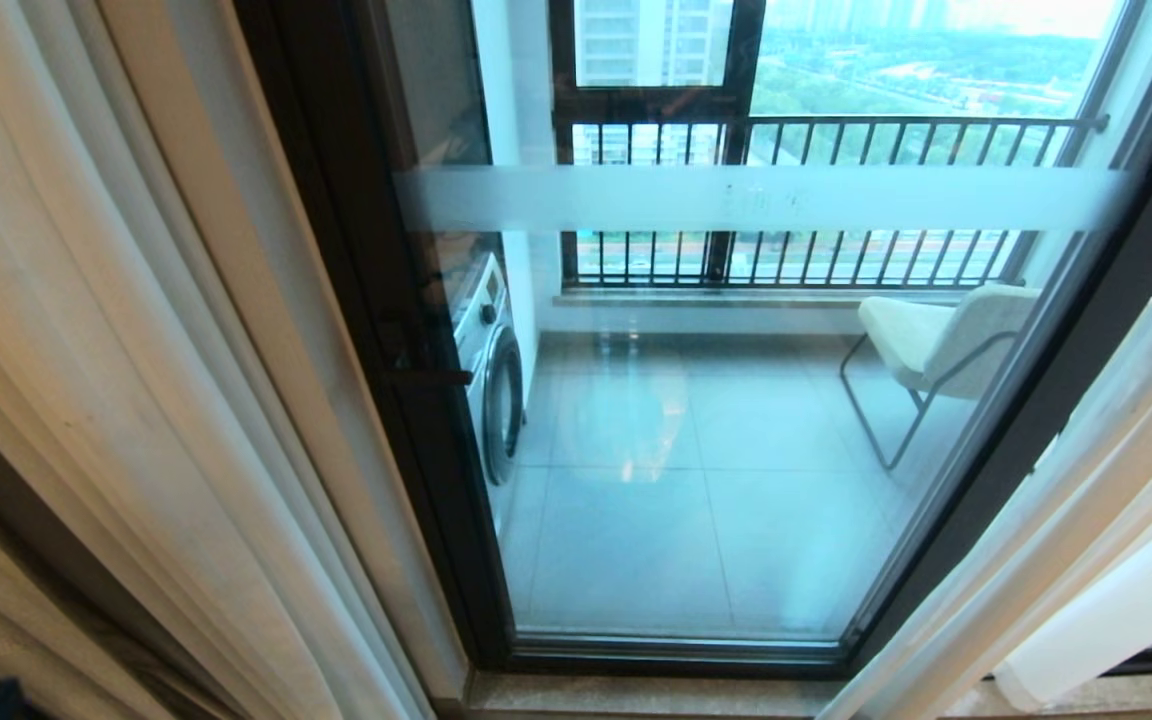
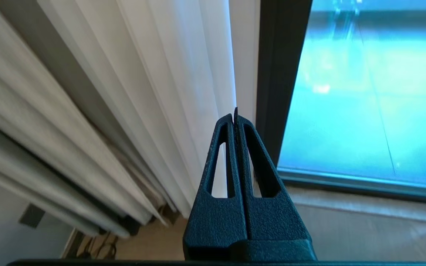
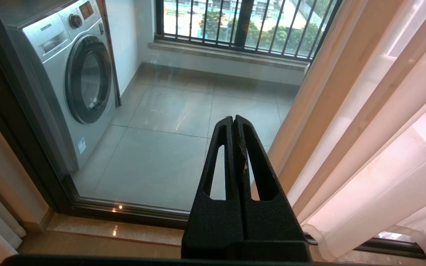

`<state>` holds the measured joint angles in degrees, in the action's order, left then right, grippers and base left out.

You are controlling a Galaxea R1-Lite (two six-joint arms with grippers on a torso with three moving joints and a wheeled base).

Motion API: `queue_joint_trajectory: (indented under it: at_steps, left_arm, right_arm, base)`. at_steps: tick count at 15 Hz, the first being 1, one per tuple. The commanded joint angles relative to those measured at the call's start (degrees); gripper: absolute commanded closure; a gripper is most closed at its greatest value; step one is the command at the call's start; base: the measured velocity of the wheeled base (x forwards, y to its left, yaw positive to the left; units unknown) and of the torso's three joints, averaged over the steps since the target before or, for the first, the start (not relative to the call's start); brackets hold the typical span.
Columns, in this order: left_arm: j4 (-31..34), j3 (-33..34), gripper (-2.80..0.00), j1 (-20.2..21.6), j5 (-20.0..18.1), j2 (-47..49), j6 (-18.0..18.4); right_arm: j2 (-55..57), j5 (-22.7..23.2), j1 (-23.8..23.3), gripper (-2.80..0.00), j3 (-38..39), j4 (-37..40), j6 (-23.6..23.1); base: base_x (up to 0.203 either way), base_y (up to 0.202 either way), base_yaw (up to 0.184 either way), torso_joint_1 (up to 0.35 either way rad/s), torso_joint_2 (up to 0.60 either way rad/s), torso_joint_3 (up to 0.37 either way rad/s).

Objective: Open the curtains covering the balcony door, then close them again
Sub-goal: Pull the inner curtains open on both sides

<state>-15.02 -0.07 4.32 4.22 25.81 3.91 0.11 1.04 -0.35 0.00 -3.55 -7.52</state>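
Sheer white curtains (image 1: 136, 400) were parted; black-framed glass balcony door (image 1: 736, 450) was exposed.
You had left gripper (image 2: 235, 115) and right gripper (image 3: 234, 119) pinched closed, empty.

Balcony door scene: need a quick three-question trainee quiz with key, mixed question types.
1. True or false: the curtains now cover the glass of the balcony door.
2. Which appliance stands behind the glass on the balcony? A) washing machine B) fridge C) oven
3. Fill in: in its wrist view, the left gripper is ____, with its tips beside the curtain's edge.

Key:
1. False: the curtains hang bunched at both sides and the glass is uncovered.
2. A: the washing machine, opposite the chair.
3. Shut, with nothing between its fingers; the right gripper is the same.
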Motion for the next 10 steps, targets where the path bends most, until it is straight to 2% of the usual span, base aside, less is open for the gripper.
queue_joint_trajectory:
  at_steps: [1, 4, 7, 10]
  left_arm:
    - [6.5, 0.0, 0.0, -0.2, -0.1, -9.5, 0.0]
    - [9.3, 0.1, 0.0, -2.8, -1.1, -13.6, -0.9]
    - [14.0, -0.1, 0.0, -4.1, -4.7, -25.1, -1.1]
    - [14.8, 0.1, 0.0, -4.4, -5.8, -25.7, -2.0]
  right_arm:
    - [0.0, 0.0, 0.0, 0.0, 0.0, -0.1, 0.0]
    - [0.0, 0.0, 0.0, 0.0, 0.0, -0.1, 0.0]
    - [0.0, 0.0, 0.0, 0.0, 0.0, -0.1, 0.0]
    - [0.0, 0.0, 0.0, 0.0, 0.0, -0.1, 0.0]
  base:
    - [0.0, 0.0, 0.0, 0.0, 0.0, 0.0]
    - [0.0, 0.0, 0.0, 0.0, 0.0, 0.0]
    - [0.0, 0.0, 0.0, 0.0, 0.0, 0.0]
    - [0.0, 0.0, 0.0, 0.0, 0.0, 0.0]
